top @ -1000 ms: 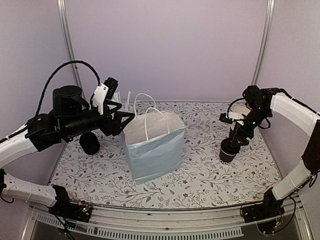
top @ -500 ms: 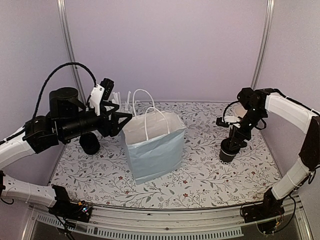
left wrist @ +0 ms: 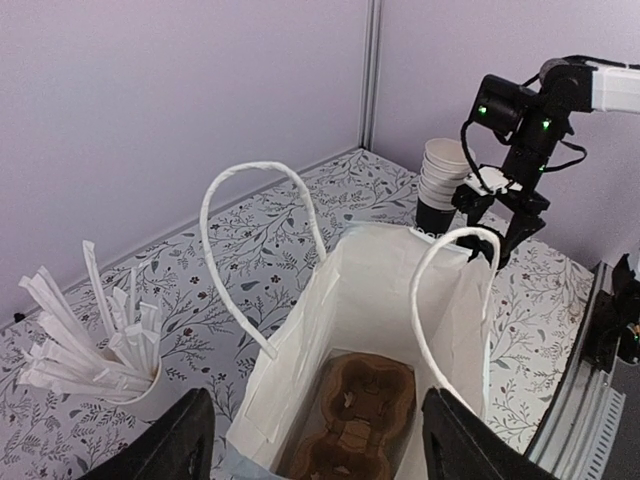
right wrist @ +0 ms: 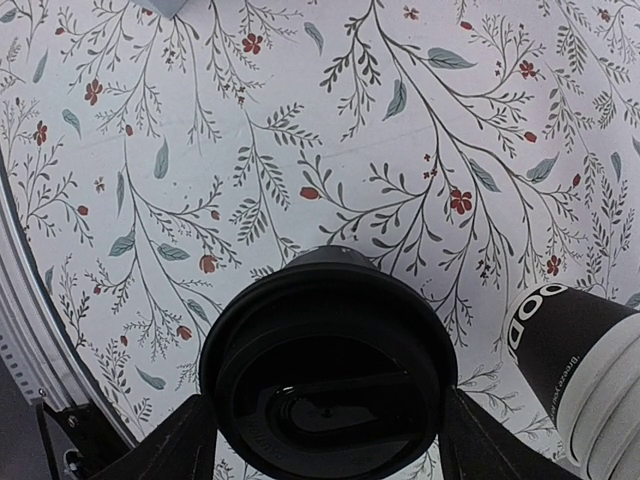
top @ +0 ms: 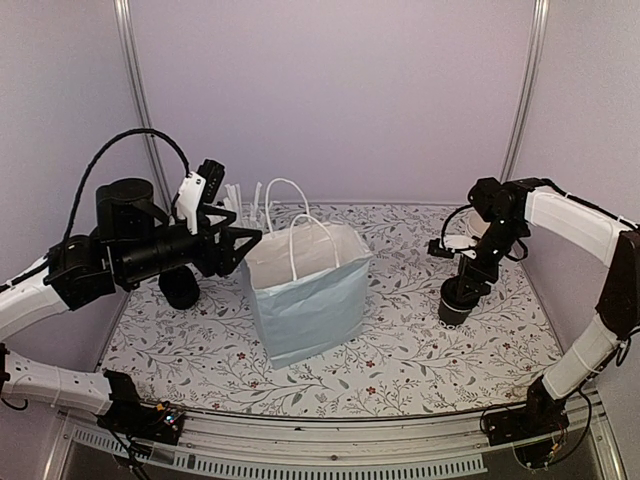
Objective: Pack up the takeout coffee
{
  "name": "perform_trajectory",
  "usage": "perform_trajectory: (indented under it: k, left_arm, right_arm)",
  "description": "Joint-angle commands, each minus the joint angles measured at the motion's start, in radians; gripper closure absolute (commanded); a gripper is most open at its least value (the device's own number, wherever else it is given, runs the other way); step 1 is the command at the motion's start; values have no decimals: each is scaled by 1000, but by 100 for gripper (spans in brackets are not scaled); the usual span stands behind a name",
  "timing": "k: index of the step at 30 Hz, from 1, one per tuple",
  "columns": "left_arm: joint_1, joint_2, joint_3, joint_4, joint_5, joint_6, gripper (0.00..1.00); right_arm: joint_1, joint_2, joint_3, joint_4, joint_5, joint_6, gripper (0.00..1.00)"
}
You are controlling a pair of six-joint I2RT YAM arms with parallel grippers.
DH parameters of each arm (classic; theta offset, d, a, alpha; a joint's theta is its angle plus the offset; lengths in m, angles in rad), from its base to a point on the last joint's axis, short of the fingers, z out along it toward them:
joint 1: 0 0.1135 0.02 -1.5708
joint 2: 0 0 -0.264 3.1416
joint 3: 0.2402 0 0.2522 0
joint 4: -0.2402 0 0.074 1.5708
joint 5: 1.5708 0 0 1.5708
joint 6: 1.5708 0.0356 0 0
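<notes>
Hovering near bag: left gripper, jaws wide, empty.
Right gripper: jaws astride lidded cup on bench; contact unclear.
Carrier: inside bag.

Lid: black plastic, smooth, glossy — faint sheen on top. Cup: black paper, matt, white print. Bag: pale blue paper, matt, white inside. Carrier: brown moulded pulp, rough, dull. Straws: white paper wrappers. Table cover: floral print — smooth, matt.
</notes>
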Motion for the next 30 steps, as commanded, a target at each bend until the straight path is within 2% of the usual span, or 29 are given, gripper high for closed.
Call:
perform_trajectory:
  k: [1,16,24,30]
  left_arm:
    - [15,-10,-20,20,-5,-9,26]
    - [15,-17,-38,34,-2,-15,26]
    - [14,-18,-39,36,1,-16,26]
    - [16,-12,-18,20,-11,-8,26]
  right_arm:
    - [13,19,-24,5,21,18,25]
    - [66,-10,-82,37,97,54,20]
    - [68,-17,-85,30,115,67,31]
    - [69,-54,-20,-16,87,60,40]
